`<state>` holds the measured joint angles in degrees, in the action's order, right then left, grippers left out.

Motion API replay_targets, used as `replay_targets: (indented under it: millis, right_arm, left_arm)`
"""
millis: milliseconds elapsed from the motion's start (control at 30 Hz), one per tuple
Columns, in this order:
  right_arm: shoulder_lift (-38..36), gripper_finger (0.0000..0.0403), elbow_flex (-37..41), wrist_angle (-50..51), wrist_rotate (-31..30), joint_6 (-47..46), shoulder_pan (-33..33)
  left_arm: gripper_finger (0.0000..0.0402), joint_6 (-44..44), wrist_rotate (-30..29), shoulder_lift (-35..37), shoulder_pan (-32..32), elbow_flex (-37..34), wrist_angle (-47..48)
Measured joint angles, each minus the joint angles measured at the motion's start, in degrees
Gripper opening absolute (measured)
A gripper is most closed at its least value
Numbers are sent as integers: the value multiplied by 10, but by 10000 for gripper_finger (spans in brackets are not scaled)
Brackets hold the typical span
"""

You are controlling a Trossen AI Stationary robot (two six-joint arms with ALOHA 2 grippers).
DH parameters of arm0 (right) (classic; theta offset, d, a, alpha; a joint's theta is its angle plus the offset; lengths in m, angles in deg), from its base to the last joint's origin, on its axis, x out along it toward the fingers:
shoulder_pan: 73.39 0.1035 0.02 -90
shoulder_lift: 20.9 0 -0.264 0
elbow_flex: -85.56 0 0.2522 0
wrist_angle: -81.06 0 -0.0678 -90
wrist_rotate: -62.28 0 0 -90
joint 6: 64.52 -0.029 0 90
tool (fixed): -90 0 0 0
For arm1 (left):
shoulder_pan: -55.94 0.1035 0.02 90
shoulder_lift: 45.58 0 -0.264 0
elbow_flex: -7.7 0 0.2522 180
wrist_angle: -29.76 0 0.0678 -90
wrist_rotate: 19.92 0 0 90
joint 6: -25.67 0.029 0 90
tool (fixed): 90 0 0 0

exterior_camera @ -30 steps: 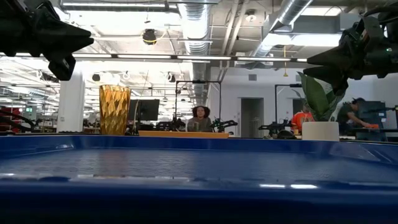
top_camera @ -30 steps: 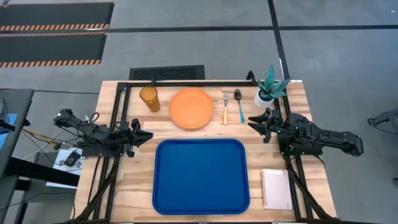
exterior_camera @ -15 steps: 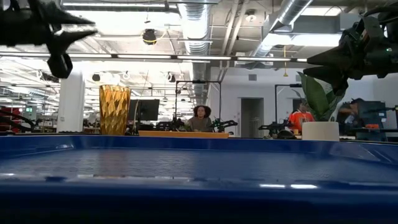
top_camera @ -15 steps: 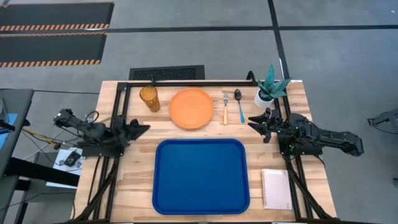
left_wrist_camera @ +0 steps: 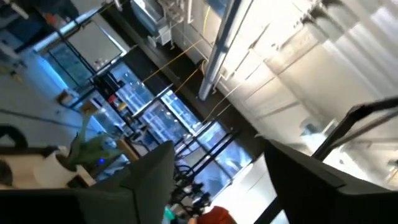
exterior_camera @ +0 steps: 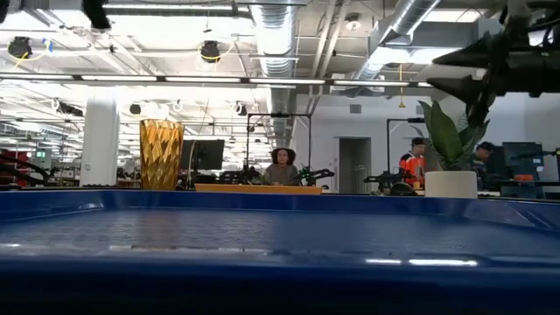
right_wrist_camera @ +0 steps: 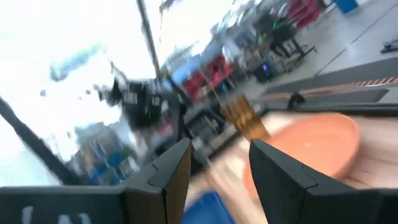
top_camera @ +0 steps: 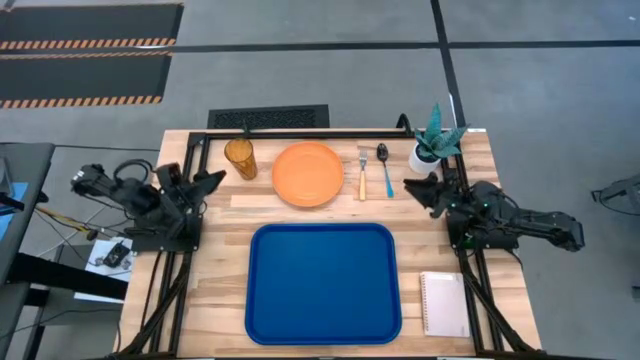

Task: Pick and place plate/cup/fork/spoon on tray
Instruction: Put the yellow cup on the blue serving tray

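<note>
At the table's far side lie the orange plate (top_camera: pixel 308 174), the amber cup (top_camera: pixel 239 158) to its left, and the tan-handled fork (top_camera: pixel 362 172) and teal-handled spoon (top_camera: pixel 384 168) to its right. The blue tray (top_camera: pixel 322 283) sits in the near middle. My left gripper (top_camera: pixel 205 180) hovers open at the table's left edge, below the cup in the high view, tipped up at the ceiling (left_wrist_camera: pixel 217 186). My right gripper (top_camera: pixel 415 188) hangs open just right of the spoon, facing the plate (right_wrist_camera: pixel 311 146) and cup (right_wrist_camera: pixel 245 121); nothing is between its fingers (right_wrist_camera: pixel 280 174).
A white pot with a green plant (top_camera: pixel 430 142) stands at the far right corner, close behind my right gripper. A white notepad (top_camera: pixel 444 303) lies right of the tray. Black frame rails run along the table's left, right and far edges. People move in the room beyond.
My left gripper has drawn back toward the table's left and far edges, risen, tipped upward and opened. My right gripper has shifted slightly toward the far edge and levelled out. Plate, cup, fork, spoon and tray have stayed put.
</note>
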<state>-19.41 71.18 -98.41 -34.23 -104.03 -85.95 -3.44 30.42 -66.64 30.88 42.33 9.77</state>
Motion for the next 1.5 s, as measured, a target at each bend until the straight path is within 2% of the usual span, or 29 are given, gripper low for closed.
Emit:
replay_targets:
  millis: [67,167,233,300,400,533,600,667,767,867,967,1067,1233,1400,1500]
  right_arm:
    - [-1,188,0,-13,-26,-36,0]
    - [0,188,0,-26,-66,-40,0]
    - [0,188,0,-33,-73,-41,0]
    - [0,188,0,-50,-73,-46,0]
    - [-1,188,-1,-75,-79,-75,-1]
    - [0,188,-14,-97,-85,-74,-3]
    - [6,188,-39,-92,-85,-55,-3]
    - [20,188,-74,-76,-85,-26,-3]
    - [50,188,-146,-10,-85,22,-3]
    - [99,188,-231,101,-86,60,-3]
    - [161,190,-313,205,-86,94,-3]
    - [225,203,-376,267,-84,121,-3]
    - [308,232,-435,296,-81,146,-3]
    - [357,239,-449,297,-69,165,-3]
    - [374,240,-449,296,-68,165,-3]
  left_arm:
    - [259,41,2,-54,0,54,2]
    - [266,123,-2,-128,0,145,30]
    - [267,134,-40,-167,0,213,87]
    - [267,135,-79,-201,0,291,190]
    - [268,134,-122,-248,8,409,396]
    - [268,51,-173,-306,48,544,649]
    - [268,-7,-163,-323,83,598,760]
    - [268,-54,-122,-333,126,636,844]
    - [268,-91,-54,-340,195,658,927]
    - [268,-96,-6,-340,264,659,979]
    - [268,-82,27,-342,324,659,1014]
    - [270,-49,62,-348,372,659,1022]
    - [289,6,119,-367,433,659,1022]
    - [309,59,188,-392,495,659,1027]
    - [311,92,207,-411,529,659,1040]
